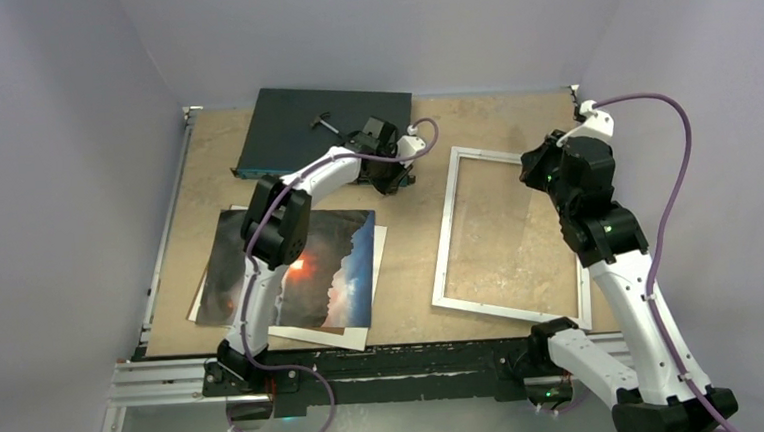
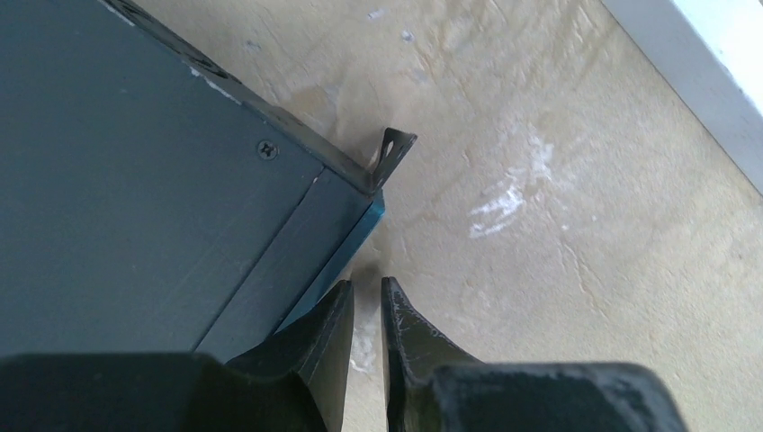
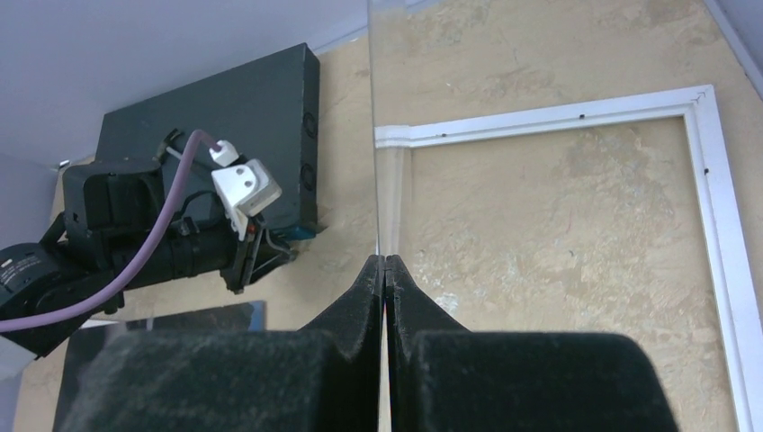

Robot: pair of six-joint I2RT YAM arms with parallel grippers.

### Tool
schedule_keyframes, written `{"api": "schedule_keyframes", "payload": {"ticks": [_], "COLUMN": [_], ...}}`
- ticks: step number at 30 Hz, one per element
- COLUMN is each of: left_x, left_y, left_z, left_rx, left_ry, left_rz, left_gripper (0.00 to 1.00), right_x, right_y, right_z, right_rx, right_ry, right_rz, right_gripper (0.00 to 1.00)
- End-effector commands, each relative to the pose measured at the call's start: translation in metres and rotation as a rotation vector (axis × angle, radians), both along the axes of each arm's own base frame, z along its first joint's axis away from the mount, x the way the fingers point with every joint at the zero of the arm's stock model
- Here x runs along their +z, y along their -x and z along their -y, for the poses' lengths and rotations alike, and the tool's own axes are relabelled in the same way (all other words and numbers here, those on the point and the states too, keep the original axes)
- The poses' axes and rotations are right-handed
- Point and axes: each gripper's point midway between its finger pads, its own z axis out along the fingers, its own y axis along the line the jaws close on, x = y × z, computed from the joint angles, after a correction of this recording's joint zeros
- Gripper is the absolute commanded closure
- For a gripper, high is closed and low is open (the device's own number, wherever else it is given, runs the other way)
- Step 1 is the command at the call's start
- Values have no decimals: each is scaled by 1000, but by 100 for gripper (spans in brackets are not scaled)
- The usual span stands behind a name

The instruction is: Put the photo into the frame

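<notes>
A robotics lab cell: blank grey walls (image 1: 53, 146) around a board tabletop (image 1: 492, 119) on aluminium rails (image 1: 168, 381).

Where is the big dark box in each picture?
Top external: the dark box sits far back, left of centre.
Left wrist: the dark box fills the left side.
Right wrist: the dark box is at upper left.
Shared landmark: the left gripper, beside the box's corner in each view.

Soft, even light from overhead fills the top view. The walls (image 1: 53, 146) dim toward the corners, and shadows on the table (image 1: 492, 119) are faint. In the left wrist view a white strip (image 2: 711, 54) at 2 o'clock is blown out. The left gripper's fingers (image 2: 315, 351) at 6 o'clock are blurred.
</notes>
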Motion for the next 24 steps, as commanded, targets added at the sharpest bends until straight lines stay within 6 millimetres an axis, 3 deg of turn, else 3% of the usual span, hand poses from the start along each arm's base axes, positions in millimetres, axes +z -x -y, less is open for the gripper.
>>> {"api": "schedule_keyframes", "payload": {"ticks": [1, 5, 6, 8, 11, 15, 18, 24], "left_x": [22, 42, 52, 68, 80, 75, 69, 53], "left_y": [-86, -69, -57, -31, 14, 67, 90, 114], "left_z": [-36, -21, -11, 6, 30, 56, 73, 102], "left_rx": [204, 183, 162, 124, 74, 21, -2, -16], "left_ry": [-19, 67, 106, 151, 204, 241, 272, 297], "left_rz": [229, 175, 151, 107, 30, -83, -148, -197], "left_gripper": [83, 81, 77, 58, 43, 39, 38, 37], "right_x": [16, 24, 28, 37, 50, 62, 63, 60], "right_y": [-2, 0, 1, 3, 6, 10, 11, 11], "right_z": [-2, 2, 4, 9, 16, 22, 24, 25], "right_rx": [7, -6, -13, -36, -65, -94, -101, -108], "right_ry": [-23, -12, -6, 8, 22, 26, 30, 37], "right_rz": [59, 70, 77, 93, 116, 136, 131, 115], "right_gripper": [100, 100, 100, 100, 100, 100, 100, 100]}}
